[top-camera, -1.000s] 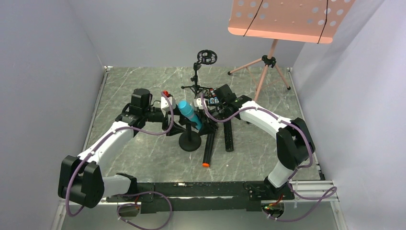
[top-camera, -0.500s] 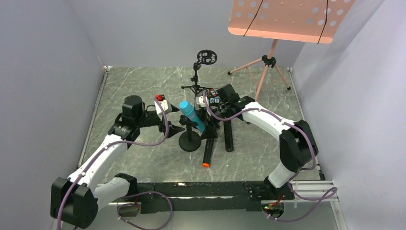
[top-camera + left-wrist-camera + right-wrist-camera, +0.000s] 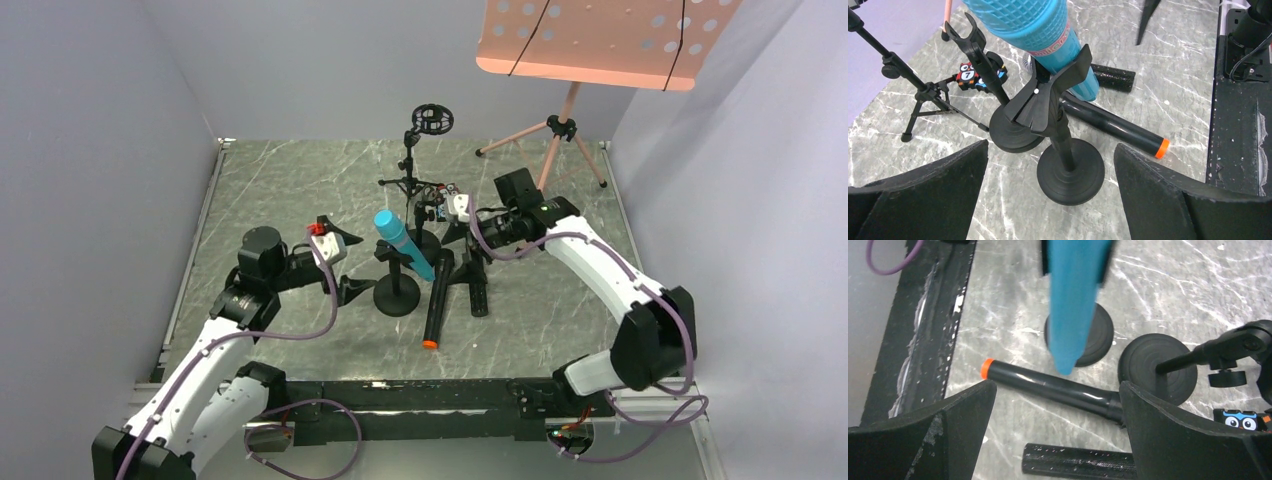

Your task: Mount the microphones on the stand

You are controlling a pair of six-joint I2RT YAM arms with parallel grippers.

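The light blue microphone (image 3: 400, 240) sits tilted in the clip (image 3: 1048, 95) of a round-based stand (image 3: 397, 297), head up and to the left. Nothing grips it. My left gripper (image 3: 345, 262) stands open just left of that stand, its fingers (image 3: 938, 185) wide apart. To the right of the stands my right gripper (image 3: 447, 232) is open too. The black microphone with the orange end (image 3: 435, 305) lies on the table. A second black microphone (image 3: 478, 285) with a sparkly handle lies beside it. A second round-based stand (image 3: 1015, 132) has an empty clip.
A small tripod stand with a ring mount (image 3: 430, 120) stands behind the microphones. A pink music stand (image 3: 600, 40) on a tripod is at the back right. Grey walls close in both sides. The black rail (image 3: 420, 400) runs along the near edge.
Both grippers have opened and drawn away from the light blue microphone, the left one leftward and nearer, the right one rightward. The microphone stays in the clip.
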